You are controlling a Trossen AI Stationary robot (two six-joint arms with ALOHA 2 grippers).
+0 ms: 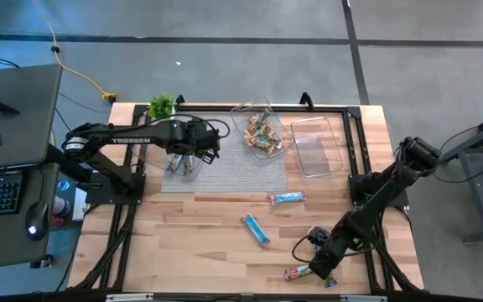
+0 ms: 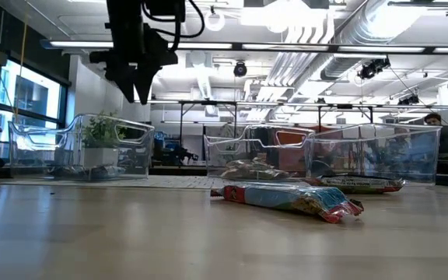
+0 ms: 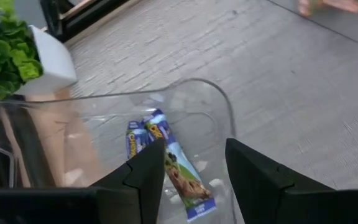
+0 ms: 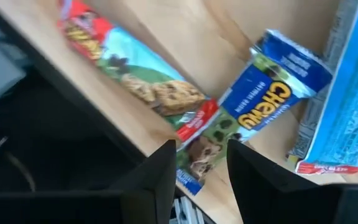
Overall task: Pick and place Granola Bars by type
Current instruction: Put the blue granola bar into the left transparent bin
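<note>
My left gripper point(image 1: 193, 159) hangs open over the left clear tub point(image 1: 183, 161). Two purple-and-blue bars point(image 3: 166, 158) lie flat on the tub's floor below its fingers point(image 3: 143, 180). My right gripper point(image 1: 317, 267) is low at the table's near edge, open. Its fingers stand on either side of the end of a dark blue bar point(image 4: 260, 102), which lies on the wood with that end at the table's edge. A red and green bar point(image 4: 135, 74) lies beside it. Two light blue bars point(image 1: 288, 198) point(image 1: 255, 230) lie flat on the wood mid-table. My right gripper comes slanting down from above at the dark blue bar's near end point(image 4: 202, 149), which fills the gap between the two fingers point(image 4: 157, 177). I cannot tell whether the fingers touch it. The bar lies flat on the table.
The middle tub point(image 1: 258, 134) holds several green and tan bars. The right tub point(image 1: 317, 147) stands beside it on the wood. A small potted plant point(image 1: 161, 105) sits at the far left corner. Bare wood lies between the loose bars.
</note>
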